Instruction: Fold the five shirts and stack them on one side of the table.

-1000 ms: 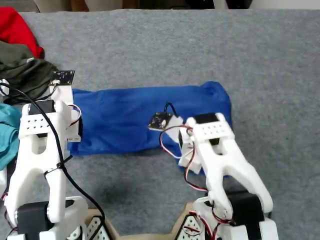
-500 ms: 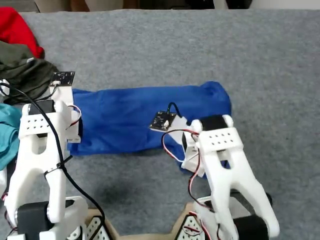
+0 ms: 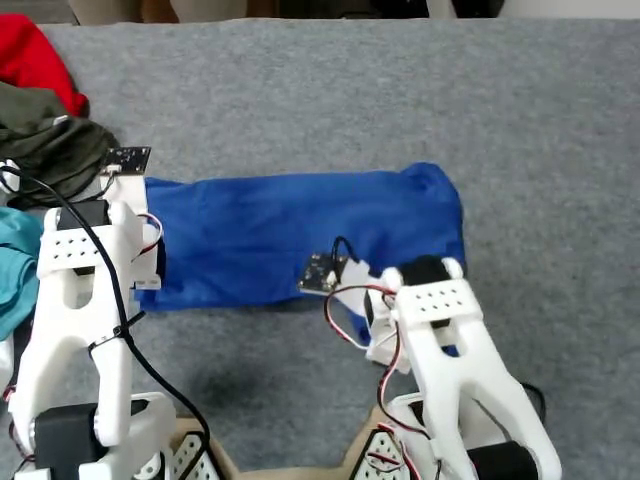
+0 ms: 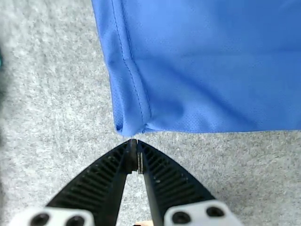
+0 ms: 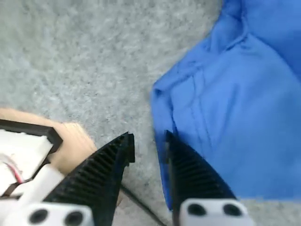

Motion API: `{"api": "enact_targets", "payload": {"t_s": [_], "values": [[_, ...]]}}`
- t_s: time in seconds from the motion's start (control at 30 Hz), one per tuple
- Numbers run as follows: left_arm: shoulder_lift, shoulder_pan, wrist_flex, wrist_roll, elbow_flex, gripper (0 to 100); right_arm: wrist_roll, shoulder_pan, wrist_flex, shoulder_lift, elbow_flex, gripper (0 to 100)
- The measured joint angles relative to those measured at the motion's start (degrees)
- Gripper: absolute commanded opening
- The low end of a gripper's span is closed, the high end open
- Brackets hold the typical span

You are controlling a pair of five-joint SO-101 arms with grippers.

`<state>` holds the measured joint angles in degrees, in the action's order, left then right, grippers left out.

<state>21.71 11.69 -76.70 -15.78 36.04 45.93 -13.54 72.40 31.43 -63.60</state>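
From my end, non-task stuff only: grey felt mat [image 3: 300, 100] covers the tabletop edge to edge, fuzzy nap, looks flat w/ no wrinkles I can make out; the same mat [image 4: 47, 94] is in the left wrist cam & again in the right wrist cam [image 5: 70, 42]. Tan wooden board [image 3: 285, 468] sits at 6 o'clock on the near edge, overhead cam; the right wrist cam has a piece of that board [image 5: 75, 139] lying on the mat. Past the far edge: pale panel [image 3: 120, 8] at 11 o'clock, dark gap [image 3: 340, 8] at 12, white patch [image 3: 570, 8] at 1.
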Motion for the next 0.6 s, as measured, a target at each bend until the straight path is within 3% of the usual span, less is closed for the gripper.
{"api": "enact_targets", "payload": {"t_s": [0.37,0.6], "values": [[0.35,0.00,0.00,-2.37,0.00,2,2.11,0.00,-7.30,0.00,-2.37,22.5],[0.35,0.00,0.00,-2.37,0.00,2,2.11,0.18,-12.57,-4.31,-3.34,3.4]]}}
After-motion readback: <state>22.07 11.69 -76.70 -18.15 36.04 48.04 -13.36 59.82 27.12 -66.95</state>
